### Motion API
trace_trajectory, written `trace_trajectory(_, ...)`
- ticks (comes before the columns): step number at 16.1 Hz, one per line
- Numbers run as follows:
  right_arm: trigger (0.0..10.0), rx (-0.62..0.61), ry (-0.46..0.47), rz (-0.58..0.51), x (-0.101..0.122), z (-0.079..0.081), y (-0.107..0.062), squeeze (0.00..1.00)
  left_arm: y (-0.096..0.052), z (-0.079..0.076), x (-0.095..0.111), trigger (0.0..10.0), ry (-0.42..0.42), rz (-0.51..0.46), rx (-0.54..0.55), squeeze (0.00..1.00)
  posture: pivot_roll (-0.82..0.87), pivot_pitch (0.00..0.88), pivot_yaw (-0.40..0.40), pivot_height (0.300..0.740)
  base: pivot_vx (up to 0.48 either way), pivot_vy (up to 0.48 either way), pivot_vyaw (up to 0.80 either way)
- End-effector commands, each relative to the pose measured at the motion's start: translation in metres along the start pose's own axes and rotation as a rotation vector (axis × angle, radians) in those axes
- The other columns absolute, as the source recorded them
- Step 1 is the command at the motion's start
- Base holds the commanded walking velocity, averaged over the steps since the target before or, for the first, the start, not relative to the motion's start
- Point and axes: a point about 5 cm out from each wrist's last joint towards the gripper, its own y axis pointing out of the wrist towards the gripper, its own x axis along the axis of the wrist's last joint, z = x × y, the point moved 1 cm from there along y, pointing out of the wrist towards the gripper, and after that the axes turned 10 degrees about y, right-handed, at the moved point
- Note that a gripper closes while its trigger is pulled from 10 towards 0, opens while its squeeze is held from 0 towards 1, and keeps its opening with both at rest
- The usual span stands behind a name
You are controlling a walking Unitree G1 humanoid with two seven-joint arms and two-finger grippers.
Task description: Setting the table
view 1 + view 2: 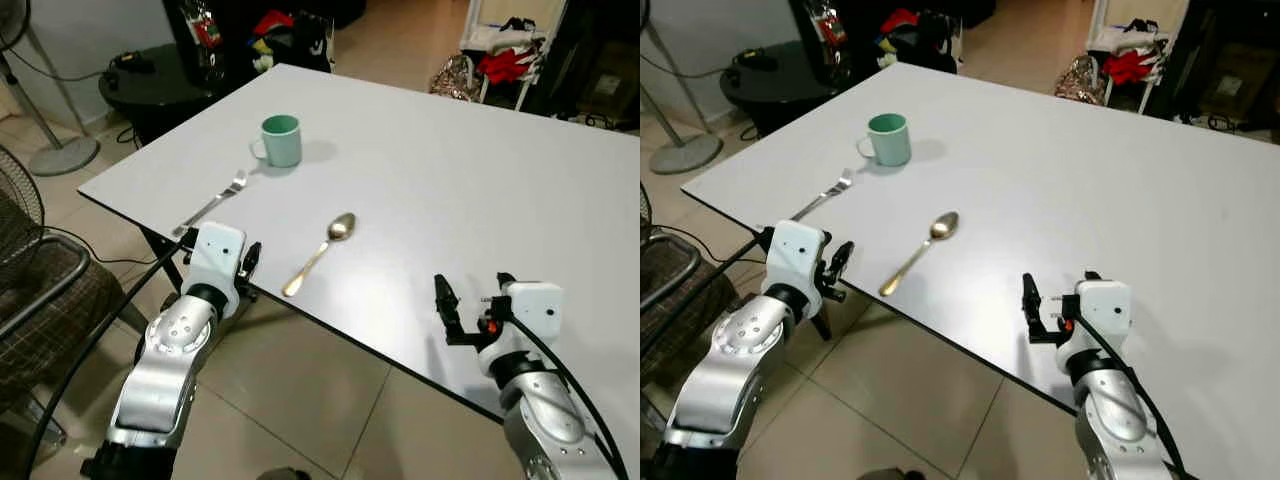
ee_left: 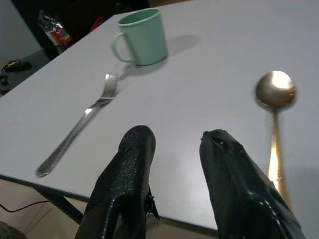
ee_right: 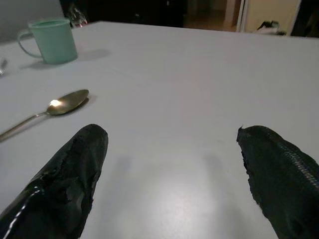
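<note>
A white table (image 1: 450, 190) holds a mint-green mug (image 1: 281, 140) standing upright near its far left, handle to the left. A silver fork (image 1: 212, 203) lies in front of the mug, near the left edge. To its right a gold spoon (image 1: 320, 252) lies aslant, bowl pointing away from me. My left gripper (image 1: 249, 260) hovers at the table's front edge between fork and spoon, fingers (image 2: 132, 149) a little apart and holding nothing. My right gripper (image 1: 472, 290) is over the front edge to the right of the spoon, wide open, with bare table between its fingers (image 3: 79, 164).
A black round side table (image 1: 150, 85) and a fan stand (image 1: 50, 150) are beyond the table's left corner. A dark chair (image 1: 40, 290) is at my left. Bags and a clothes rack (image 1: 505, 60) crowd the back. Tiled floor (image 1: 300, 400) lies below the front edge.
</note>
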Motion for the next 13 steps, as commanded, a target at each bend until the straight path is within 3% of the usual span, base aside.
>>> trace_trajectory(1,10.0,-0.004,-0.027,0.014,0.000,0.003,0.003,0.00,-0.005,0.009,-0.001,10.0,-0.012,0.015,0.039,0.00,-0.01,0.000,0.045,0.740,0.000,0.382,0.00)
trace_trajectory(5,10.0,0.043,0.009,-0.008,0.001,0.004,0.004,0.00,-0.020,0.013,-0.005,10.0,-0.011,0.048,0.083,0.00,0.04,0.000,0.008,0.740,0.000,0.382,0.00)
trace_trajectory(9,10.0,0.107,-0.002,0.006,0.001,0.011,0.001,0.00,-0.024,0.014,-0.005,10.0,-0.005,0.058,0.084,0.00,0.04,0.000,0.008,0.740,0.000,0.381,0.00)
trace_trajectory(13,10.0,0.152,0.015,0.007,0.001,0.015,-0.001,0.00,-0.026,0.012,-0.003,10.0,0.002,0.063,0.075,0.00,0.05,0.000,0.011,0.740,0.000,0.386,0.80)
